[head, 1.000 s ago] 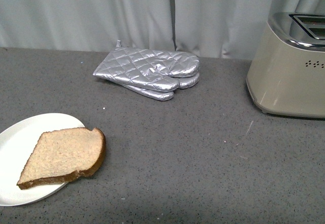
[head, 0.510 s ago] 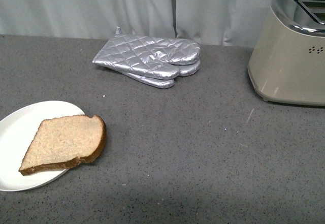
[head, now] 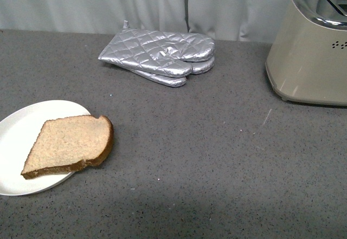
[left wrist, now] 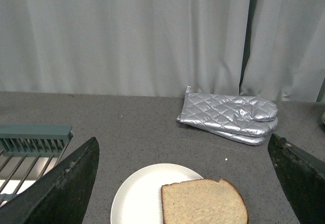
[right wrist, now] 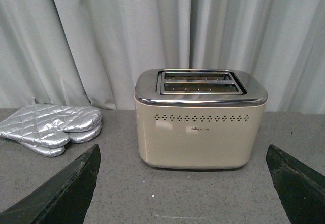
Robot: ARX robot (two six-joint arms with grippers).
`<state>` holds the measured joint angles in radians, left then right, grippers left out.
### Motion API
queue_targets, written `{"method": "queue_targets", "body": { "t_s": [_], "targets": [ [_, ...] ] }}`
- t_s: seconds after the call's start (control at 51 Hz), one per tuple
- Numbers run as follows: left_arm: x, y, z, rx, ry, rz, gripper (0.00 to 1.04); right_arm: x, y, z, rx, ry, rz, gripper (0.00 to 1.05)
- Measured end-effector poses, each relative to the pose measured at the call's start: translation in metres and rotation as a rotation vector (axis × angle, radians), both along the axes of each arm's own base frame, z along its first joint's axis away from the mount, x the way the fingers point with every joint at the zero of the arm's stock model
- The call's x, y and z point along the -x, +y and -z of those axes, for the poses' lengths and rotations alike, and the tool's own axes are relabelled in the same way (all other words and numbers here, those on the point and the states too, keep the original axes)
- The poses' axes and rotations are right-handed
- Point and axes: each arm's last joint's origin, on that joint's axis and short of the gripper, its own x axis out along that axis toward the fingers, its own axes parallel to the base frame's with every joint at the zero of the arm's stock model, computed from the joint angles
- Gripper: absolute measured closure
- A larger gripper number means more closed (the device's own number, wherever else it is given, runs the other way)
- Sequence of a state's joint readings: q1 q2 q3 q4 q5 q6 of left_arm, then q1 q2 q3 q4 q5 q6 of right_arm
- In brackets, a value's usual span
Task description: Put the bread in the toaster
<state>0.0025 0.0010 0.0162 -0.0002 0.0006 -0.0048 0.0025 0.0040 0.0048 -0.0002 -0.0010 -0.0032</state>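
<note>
We see the flat tan wheat bread slice, dark-crusted, lying on a smooth round white plate, one corner overhanging the speckled grey worktop, well apart from the rounded beige metal toaster. The left hand and the right hand gape, holding nothing.

mitts: your silver oven mitts lay stacked near the curtain
plate: white plate sat front-left on the grey counter
rack: you had a greenish rack near the plate
</note>
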Motion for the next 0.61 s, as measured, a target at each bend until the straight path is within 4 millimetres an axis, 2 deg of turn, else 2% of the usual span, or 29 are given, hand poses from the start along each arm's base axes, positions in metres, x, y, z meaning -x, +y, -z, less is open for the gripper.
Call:
{"method": "queue_targets", "body": {
  "t_s": [0.608],
  "targets": [
    [0.0, 0.0, 0.0, 0.0, 0.0, 0.0, 0.07, 0.0, 0.0, 0.0, 0.0, 0.0, 0.0, 0.09]
  ]
}}
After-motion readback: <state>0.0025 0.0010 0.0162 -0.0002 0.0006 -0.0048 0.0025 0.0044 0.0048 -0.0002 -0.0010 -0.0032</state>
